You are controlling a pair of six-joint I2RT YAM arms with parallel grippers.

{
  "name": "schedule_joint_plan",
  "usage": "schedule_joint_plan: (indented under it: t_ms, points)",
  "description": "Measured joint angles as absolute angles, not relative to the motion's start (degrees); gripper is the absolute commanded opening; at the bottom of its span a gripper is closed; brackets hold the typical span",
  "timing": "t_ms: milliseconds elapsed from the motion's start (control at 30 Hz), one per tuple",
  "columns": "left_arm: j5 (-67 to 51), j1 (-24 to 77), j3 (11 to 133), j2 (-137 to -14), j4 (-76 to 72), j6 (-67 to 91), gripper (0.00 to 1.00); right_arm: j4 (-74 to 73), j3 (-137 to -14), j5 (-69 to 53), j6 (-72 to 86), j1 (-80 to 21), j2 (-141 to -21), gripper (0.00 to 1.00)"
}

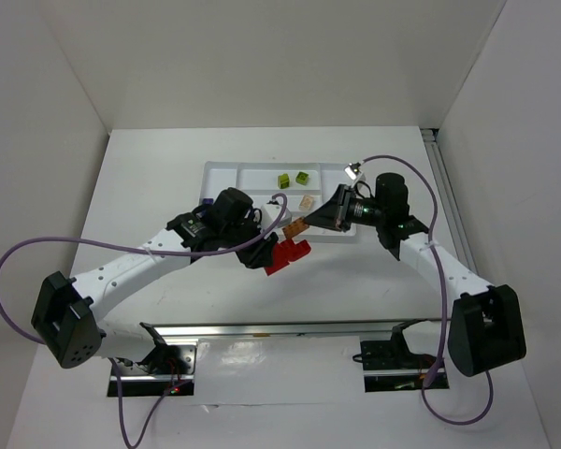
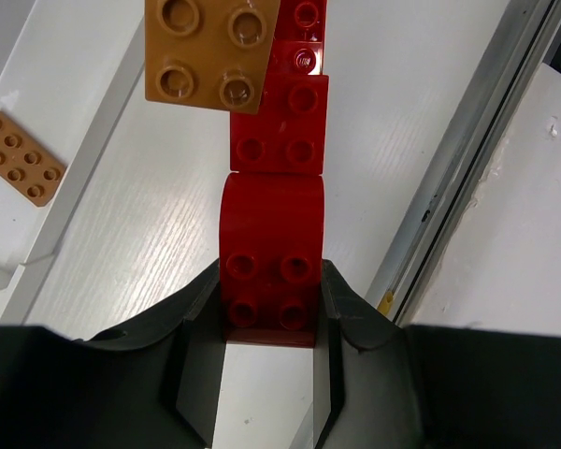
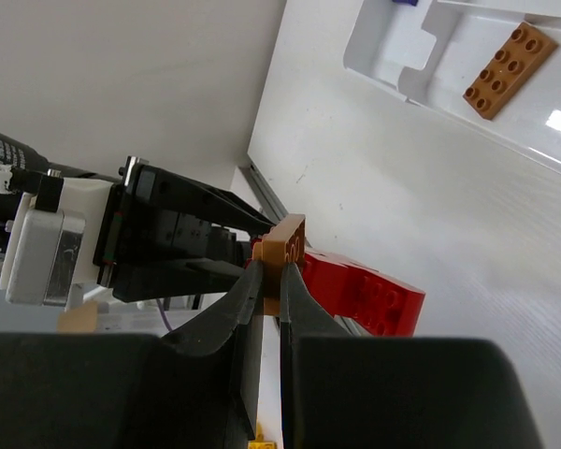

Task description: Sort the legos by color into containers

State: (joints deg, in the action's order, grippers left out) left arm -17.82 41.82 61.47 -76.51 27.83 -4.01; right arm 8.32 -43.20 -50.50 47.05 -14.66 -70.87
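The white tray point(image 1: 238, 178) lies at 12 o'clock from both arms, with a loose orange piece point(image 1: 307, 202) in it. Just off its near rim, the left gripper point(image 1: 262, 251) is clamped on one end of the red lego stack point(image 1: 288, 254), whose long axis runs toward 2 o'clock. At that far end the right gripper point(image 1: 325, 217), jaws pinched nearly together, grips the orange brick point(image 1: 297, 227), already pulled off the stack. The next move probably goes toward the tray.

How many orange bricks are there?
2. One orange brick lies flat in the white tray. The other orange brick is pinched in the right pincer, clear of the red bricks the left pincer holds. More could hide under the arms.
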Motion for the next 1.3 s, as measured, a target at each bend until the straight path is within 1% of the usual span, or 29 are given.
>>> schedule_joint_plan:
  t_ms: [133, 333, 533, 833, 1000, 1300]
  points:
    - [-17.58, 41.82, 61.47, -76.51, 27.83, -4.01, 0.00, 6.98, -43.22, -49.80, 46.50, -13.61, -69.76, 0.01]
    - [-16.97, 41.82, 61.17, -76.51, 27.75, -3.86, 0.00, 3.18, -46.30, -47.03, 43.99, -8.93, -68.20, 0.01]
    - [-14.28, 41.45, 60.73, -77.01, 27.97, -1.61, 0.00, 1.85, -48.71, -44.31, 43.00, -6.15, -68.27, 0.01]
    - [-13.78, 35.00, 60.73, -79.72, 30.33, 4.47, 0.00, 0.45, -53.15, -35.70, 39.79, -5.85, -72.73, 0.00]
    - [-15.51, 29.52, 60.73, -79.46, 31.35, 8.29, 0.00, 1.61, -53.15, -32.60, 39.97, -7.33, -78.32, 0.00]
    - [-17.15, 24.80, 61.43, -76.75, 32.45, 11.20, 0.00, 5.43, -53.04, -29.98, 40.71, -14.68, -88.27, 0.00]
